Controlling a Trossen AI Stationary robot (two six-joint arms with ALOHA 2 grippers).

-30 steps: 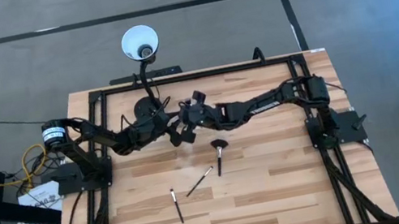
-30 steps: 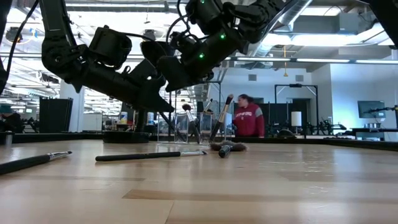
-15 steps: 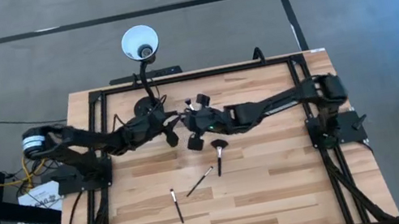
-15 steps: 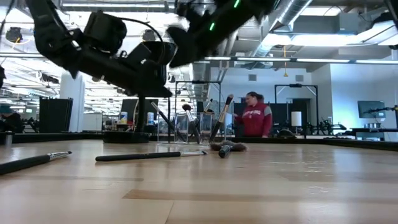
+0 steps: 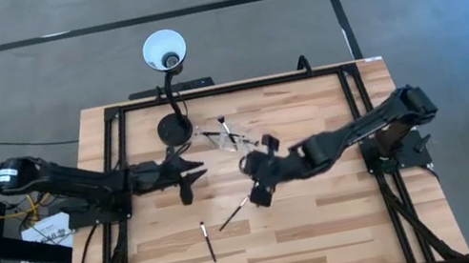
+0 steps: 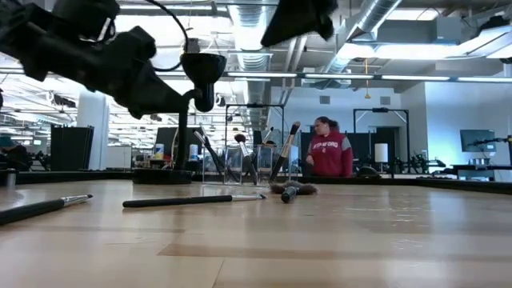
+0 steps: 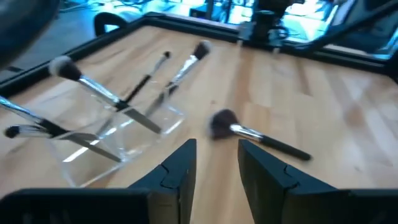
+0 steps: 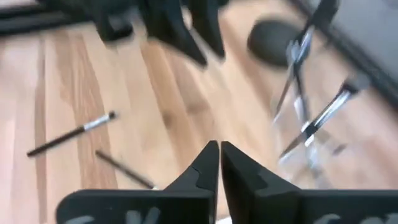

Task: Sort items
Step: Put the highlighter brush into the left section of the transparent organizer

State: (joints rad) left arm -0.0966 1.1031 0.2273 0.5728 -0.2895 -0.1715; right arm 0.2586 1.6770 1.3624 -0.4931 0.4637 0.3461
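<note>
This is a large open lab or workshop hall. Past the wooden table (image 5: 328, 221) in its black metal frame (image 5: 236, 86), the low view shows exposed ceiling ducts (image 6: 376, 16), strip lights, more metal test rigs (image 6: 384, 136), screens (image 6: 478, 140) and a person (image 6: 326, 150) standing among them, on a grey concrete floor (image 5: 426, 11).

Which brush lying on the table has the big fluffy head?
The fan brush beside the clear holder. The other loose brushes on the table have thin, small tips.
</note>
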